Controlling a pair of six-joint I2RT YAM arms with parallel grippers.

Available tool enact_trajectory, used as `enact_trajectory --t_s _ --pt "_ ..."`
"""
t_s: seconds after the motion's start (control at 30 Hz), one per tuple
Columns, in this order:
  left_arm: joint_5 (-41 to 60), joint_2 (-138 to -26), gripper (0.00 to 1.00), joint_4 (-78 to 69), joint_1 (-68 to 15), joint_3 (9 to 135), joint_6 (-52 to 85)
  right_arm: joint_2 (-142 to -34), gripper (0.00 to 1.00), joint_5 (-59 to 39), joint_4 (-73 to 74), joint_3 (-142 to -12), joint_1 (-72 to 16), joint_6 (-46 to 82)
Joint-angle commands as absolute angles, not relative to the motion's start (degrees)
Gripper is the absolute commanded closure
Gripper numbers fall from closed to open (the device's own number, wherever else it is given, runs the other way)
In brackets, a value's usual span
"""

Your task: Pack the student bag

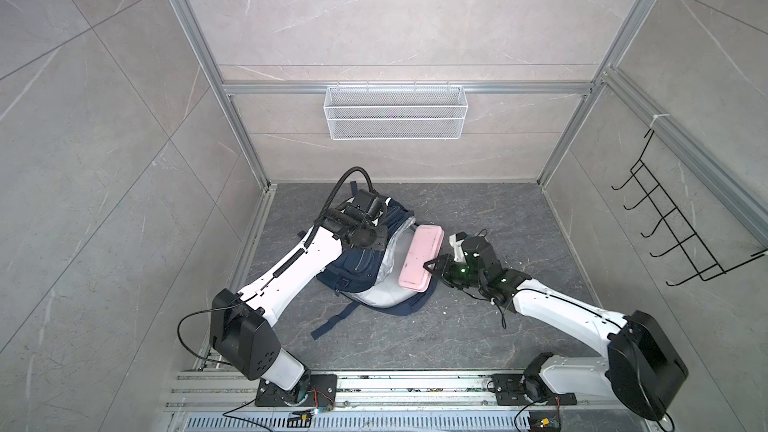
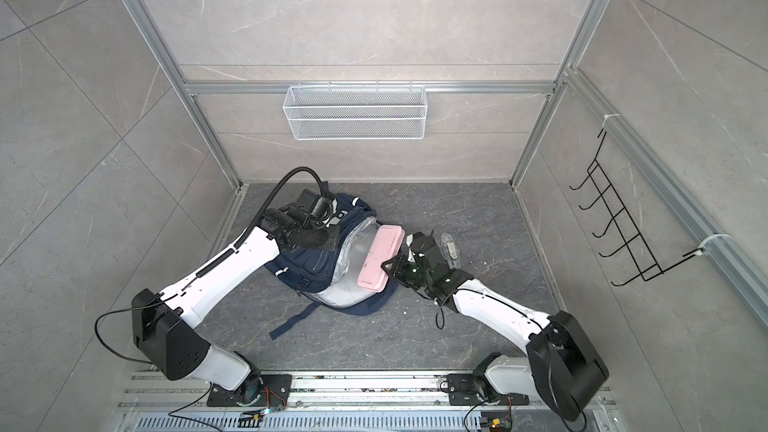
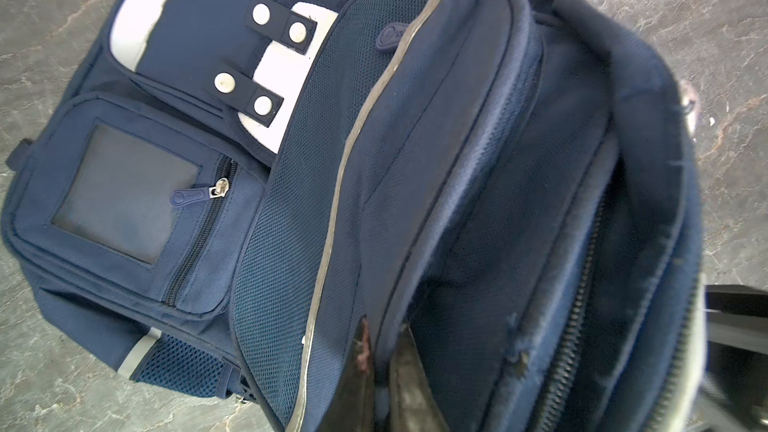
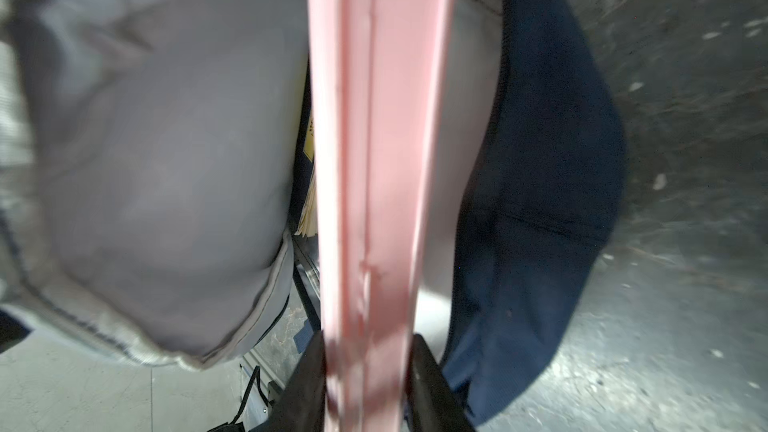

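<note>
The student bag (image 1: 359,270) lay open on the dark floor (image 1: 498,209), the left tool (image 3: 385,328) pinched on its flap at 11 o'clock. At its 3 o'clock the right tool (image 4: 369,336) clamped a pink case (image 1: 419,257); grey tiled walls (image 1: 395,14) surrounded them.

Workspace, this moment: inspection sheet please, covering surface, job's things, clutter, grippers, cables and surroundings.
Surface: dark marbled floor, with white specks near the right arm.
Job's things: student bag lies open on the floor; pink case stands edge-on at its grey-lined opening.
Clutter: small pale object on the floor beside the right wrist; what it is cannot be told.
Grippers: left gripper shut on a seam on the student bag's front; right gripper shut on the pink case.
Cables: black cable loops off the left arm; corrugated hose arches over the left wrist.
Surroundings: mesh basket on the back wall; hook rack on the right wall.
</note>
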State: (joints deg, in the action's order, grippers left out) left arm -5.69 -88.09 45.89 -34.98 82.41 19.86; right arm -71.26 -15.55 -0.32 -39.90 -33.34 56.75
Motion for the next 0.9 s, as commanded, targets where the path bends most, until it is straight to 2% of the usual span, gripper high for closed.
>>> enact_trajectory --t_s 0.0,0.2,0.43,0.87 --pt "-8.70 -89.02 1.00 43.97 -34.84 81.91 19.16 -65.10 0.89 -16.36 -9.21 -36.95 -30.51 52.69" --pt "-8.87 -91.50 1.00 43.38 -35.72 83.50 19.64 -57.77 0.89 -15.36 -20.82 -34.43 -27.59 47.77" --pt "-9.22 -93.89 1.00 42.77 -36.65 85.49 20.17 -54.66 0.89 -13.97 -26.64 -31.86 -24.86 43.94" --pt "-9.67 -96.98 1.00 42.71 -38.93 87.27 21.05 -68.86 0.87 -23.52 -14.82 -28.40 -16.36 40.53"
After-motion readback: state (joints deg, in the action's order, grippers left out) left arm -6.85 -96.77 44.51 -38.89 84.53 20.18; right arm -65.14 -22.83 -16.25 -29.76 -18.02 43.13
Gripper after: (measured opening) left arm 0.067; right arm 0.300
